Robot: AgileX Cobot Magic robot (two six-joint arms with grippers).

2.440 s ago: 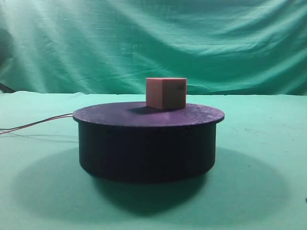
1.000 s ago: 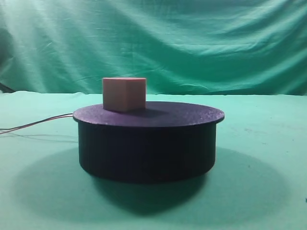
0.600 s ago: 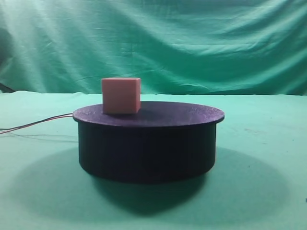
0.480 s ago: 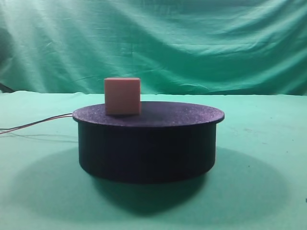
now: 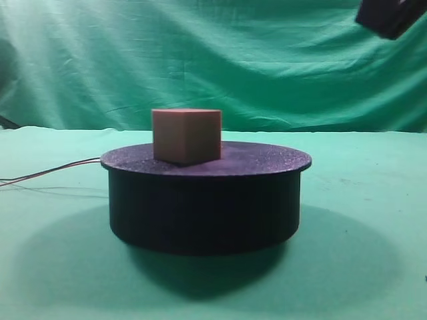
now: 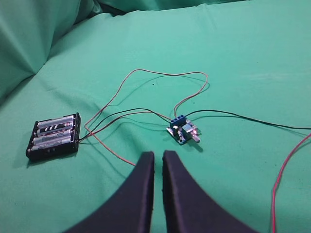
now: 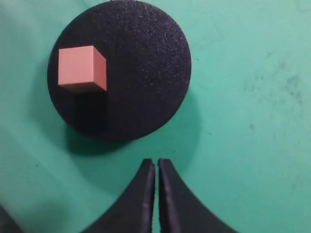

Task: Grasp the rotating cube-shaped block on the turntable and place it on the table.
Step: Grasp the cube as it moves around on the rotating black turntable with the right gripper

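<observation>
Carried round by the spinning disc, the cube-shaped block (image 5: 186, 136) now sits a little nearer the middle of the exterior view than it did half a second ago, one corner turned toward the camera, and a dark piece of the right arm (image 5: 389, 16) has entered at the top right corner. The block rides left of centre on the turntable (image 5: 267, 193), which stands on the green table (image 5: 363, 200).

Seen from above, the right end effector (image 7: 156, 167) hangs well apart from the block (image 7: 80, 68), beyond the turntable's (image 7: 146, 58) rim, its two fingers nearly touching and gripping nothing. Parked over a battery pack (image 6: 53, 137) and a small controller board (image 6: 183, 131), the left end effector (image 6: 156, 159) is likewise closed to a sliver and empty.

A clean pickup probably means spreading the right fingers wider than the block, leading its circular path instead of chasing it, squaring the fingers to two flat faces, then descending and closing without scraping the disc.
</observation>
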